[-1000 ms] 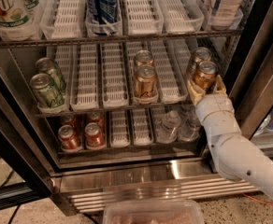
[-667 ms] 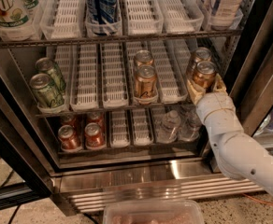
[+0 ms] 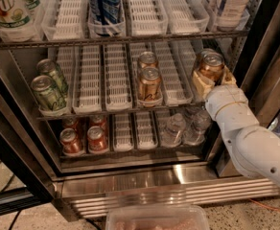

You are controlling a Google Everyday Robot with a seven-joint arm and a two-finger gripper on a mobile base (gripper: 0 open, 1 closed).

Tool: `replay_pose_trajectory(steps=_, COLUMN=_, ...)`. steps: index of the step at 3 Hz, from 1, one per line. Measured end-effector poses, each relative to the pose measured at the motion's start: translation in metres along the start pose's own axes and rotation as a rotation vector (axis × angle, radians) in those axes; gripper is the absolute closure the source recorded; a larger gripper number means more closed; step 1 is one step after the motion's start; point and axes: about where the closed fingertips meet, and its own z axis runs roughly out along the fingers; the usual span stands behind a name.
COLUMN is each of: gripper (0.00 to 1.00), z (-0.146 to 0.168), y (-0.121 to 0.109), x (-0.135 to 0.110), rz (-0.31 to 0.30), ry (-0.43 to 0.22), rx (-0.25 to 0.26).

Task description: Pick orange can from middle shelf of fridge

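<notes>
Your counter [image 3: 117, 80], the middle rack of white lanes, carries two green cans [image 3: 49, 87] at left, two orange cans [image 3: 149, 80] mid-row, and at right two more, the tool [image 3: 214, 78] clasping the front orange can [image 3: 212, 66].

Top-left bottle [image 3: 8, 8] reads "UP"; gripper [image 3: 215, 79] clasps rightmost orange can [image 3: 212, 65].

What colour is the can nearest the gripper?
Orange can: copper-orange, silver top, camera view; gripper at it, right end of middle shelf.

The white arm [image 3: 255, 147] reaches up from lower right; its hand [image 3: 214, 79] grips the orange can [image 3: 212, 65] between both fingers [image 3: 201, 84].
</notes>
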Motion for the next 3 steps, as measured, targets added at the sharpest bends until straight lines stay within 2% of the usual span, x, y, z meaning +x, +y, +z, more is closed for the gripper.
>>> replay_pose_trajectory(steps=1, gripper=1.00, z=-0.005, y=-0.003, x=-0.006, rz=0.016, ry=0.016, rx=-0.042)
replay_pose_trajectory(steps=2, gripper=1.00, z=-0.023, y=-0.014, x=-0.001, rz=0.025, ry=0.097, rx=-0.103)
replay_pose_trajectory(steps=3, gripper=1.00, z=-0.030, y=-0.032, x=-0.011, rz=0.050, ry=0.128, rx=-0.106)
